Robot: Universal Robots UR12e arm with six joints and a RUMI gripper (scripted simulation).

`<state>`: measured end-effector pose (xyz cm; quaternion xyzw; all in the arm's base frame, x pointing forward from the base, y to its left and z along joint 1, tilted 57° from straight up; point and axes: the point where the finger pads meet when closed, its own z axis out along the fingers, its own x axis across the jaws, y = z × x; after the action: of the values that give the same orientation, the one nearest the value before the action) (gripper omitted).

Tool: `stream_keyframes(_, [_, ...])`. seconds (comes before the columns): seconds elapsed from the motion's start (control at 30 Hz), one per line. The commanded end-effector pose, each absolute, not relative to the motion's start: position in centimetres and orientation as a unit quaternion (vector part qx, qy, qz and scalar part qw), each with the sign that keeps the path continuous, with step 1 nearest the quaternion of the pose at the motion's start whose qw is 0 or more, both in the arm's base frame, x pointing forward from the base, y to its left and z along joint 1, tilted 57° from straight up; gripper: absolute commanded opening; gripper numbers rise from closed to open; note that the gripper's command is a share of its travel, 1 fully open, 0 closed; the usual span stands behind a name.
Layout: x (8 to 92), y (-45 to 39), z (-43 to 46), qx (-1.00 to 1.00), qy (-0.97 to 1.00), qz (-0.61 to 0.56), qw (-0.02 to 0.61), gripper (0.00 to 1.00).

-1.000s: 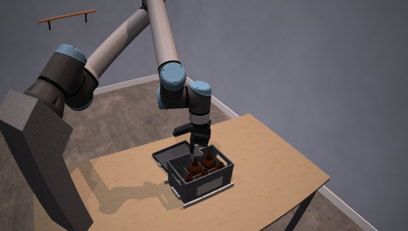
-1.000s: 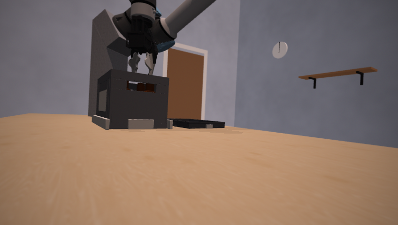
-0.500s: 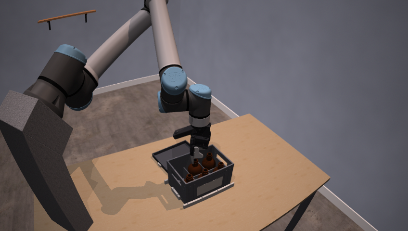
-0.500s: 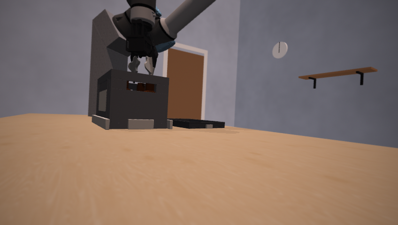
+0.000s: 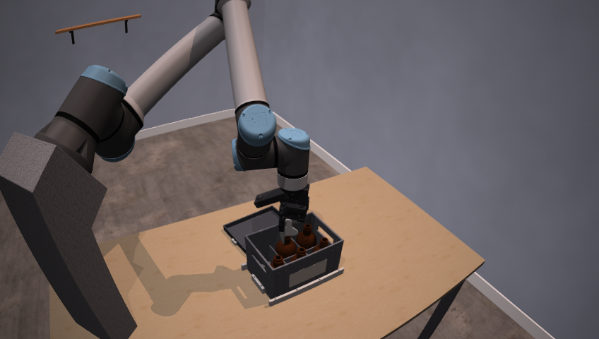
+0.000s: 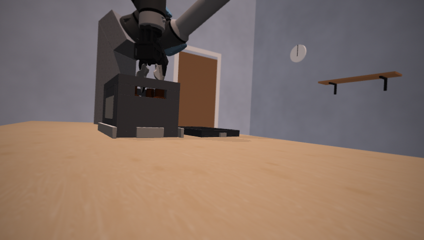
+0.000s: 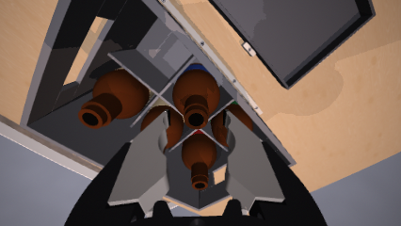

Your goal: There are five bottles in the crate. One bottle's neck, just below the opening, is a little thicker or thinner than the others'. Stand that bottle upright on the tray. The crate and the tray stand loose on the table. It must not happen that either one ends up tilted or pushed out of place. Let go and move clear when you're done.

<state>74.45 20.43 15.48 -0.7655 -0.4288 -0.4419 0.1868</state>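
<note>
Near bench's (image 5: pixel 399 235) (image 6: pixel 208 178) (image 7: pixel 329 99) far long edge, in crate (image 5: pixel 306 272) (image 6: pixel 148 115) (image 7: pixel 35 101) | odd-necked bottle: one of five, can't tell which | likely stiff, slick; grip neck | pincer (image 5: pixel 285 237) (image 6: pixel 151 77) (image 7: pixel 197 110) part-open, holding nothing

The gripper (image 5: pixel 286 236) (image 6: pixel 151 80) (image 7: pixel 197 110) is lower than in both earlier moments, having come down in two steps toward the crate (image 5: pixel 281 283) (image 6: pixel 145 113) (image 7: pixel 279 147), and the wrist joints (image 5: pixel 257 121) above it sit lower too. From above, the left finger's tip, at first over the neck of the middle bottle (image 5: pixel 286 249) (image 7: pixel 195 90) in the far row, now reaches down just beside that neck. From the side, more of the fingers is hidden behind the crate's rim, and one dark tip that is out of sight at first now shows well down in the handle slot.
</note>
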Motion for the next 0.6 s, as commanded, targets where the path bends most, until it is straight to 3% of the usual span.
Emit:
stream_keyframes(0.0, [74.84,20.82,15.24,-0.765,-0.429,-0.442,0.186,0.38])
stream_keyframes(0.57, [74.85,20.93,15.13,-0.765,-0.429,-0.442,0.186,0.38])
